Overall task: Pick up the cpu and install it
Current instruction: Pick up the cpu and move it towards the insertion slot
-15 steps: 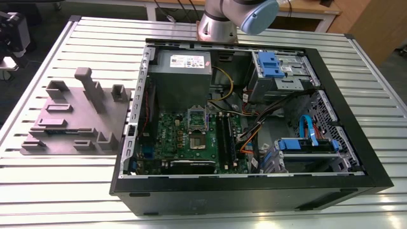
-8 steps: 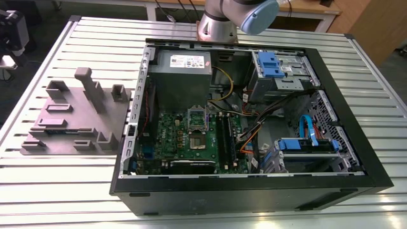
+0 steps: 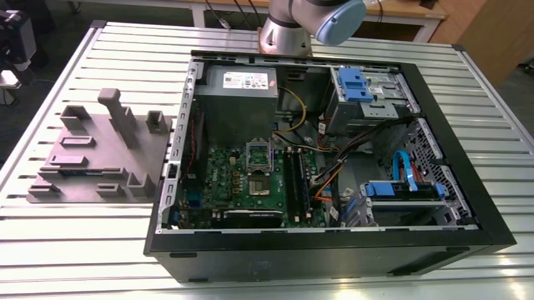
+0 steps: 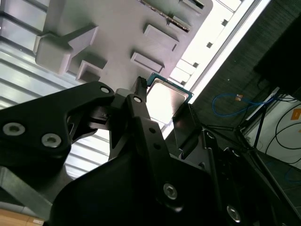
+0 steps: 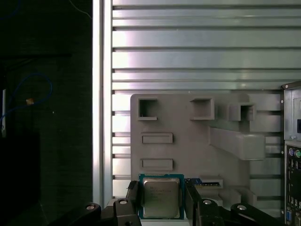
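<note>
Table (image 3: 84, 250): slatted metal top carrying everything; it plays no part in the step.
Computer case (image 3: 317, 253): lies open side up, filling the exterior view from centre out to three o'clock. It is the goal of the carry.
Arm (image 3: 304, 25): base column at twelve o'clock of the case, cut off by the picture's edge beyond its first joint, so its reach cannot be followed there.
Grey fixture (image 3: 109, 147): at nine o'clock of the case. In the first wrist view it sits well behind the gripper, so I judge the pick done and the carry in hand.
Motherboard (image 3: 229, 178): green board on the case floor, toward seven o'clock of its centre, with cables crowding its three o'clock side.
Gripper (image 5: 161, 190): jaws pinch the cpu by two opposite edges. The fingers (image 5: 133, 197) cover the contact lines, and the body is cut off by the picture's edge.
Socket (image 3: 260, 184): dark square mid-board. Whether its metal frame stands open is hard to make out.
Cpu (image 5: 161, 200): held in the jaws with its shiny lid toward the camera, apart from the fixture in both wrist views. Its underside and corner mark are hidden. Seating, by my judgement, calls for a level chip, square to the socket, lowered without force.
</note>
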{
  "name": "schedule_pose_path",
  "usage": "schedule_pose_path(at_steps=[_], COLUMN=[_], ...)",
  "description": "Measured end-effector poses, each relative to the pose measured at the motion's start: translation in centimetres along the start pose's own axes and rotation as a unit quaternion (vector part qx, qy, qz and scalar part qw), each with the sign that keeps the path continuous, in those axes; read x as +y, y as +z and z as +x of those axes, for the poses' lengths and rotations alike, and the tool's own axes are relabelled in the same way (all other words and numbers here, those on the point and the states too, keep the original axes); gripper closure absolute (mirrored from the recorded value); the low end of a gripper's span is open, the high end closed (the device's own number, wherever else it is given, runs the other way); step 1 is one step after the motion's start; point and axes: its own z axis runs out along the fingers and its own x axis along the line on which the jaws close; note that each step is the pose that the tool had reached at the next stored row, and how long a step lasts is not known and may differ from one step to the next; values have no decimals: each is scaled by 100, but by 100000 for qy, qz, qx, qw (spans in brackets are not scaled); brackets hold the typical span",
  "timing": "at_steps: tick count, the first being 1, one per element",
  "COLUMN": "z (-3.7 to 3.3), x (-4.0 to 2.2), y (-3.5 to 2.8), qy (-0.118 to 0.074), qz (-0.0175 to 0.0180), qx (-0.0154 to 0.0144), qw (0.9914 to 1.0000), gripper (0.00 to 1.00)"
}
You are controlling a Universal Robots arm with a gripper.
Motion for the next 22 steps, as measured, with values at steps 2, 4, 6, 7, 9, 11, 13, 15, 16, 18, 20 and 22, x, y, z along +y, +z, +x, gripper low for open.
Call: schedule_pose_path(at_steps=[2,4,6,7,9,11,13,15,16,18,20,22], z=[0,0,0,0,1,1,1,1,1,2,2,2], x=[1,1,1,1,1,2,2,3,3,4,4,5], y=[-15,-32,-48,-56,-71,-85,-99,-113,-123,-169,-177,-179], qy=[0,-4,-2,-1,-3,-2,-2,-5,-3,-2,-1,0], qz=[-5,-2,-3,-1,-6,-1,-1,0,-1,-3,-5,-6], qx=[-3,0,-1,0,-6,0,2,0,-1,-1,-5,-8], qw=[100000,100000,100000,100000,100000,100000,100000,100000,100000,100000,100000,100000], gripper=[53,53,53,53,53,53,53,53,53,53,53,53])
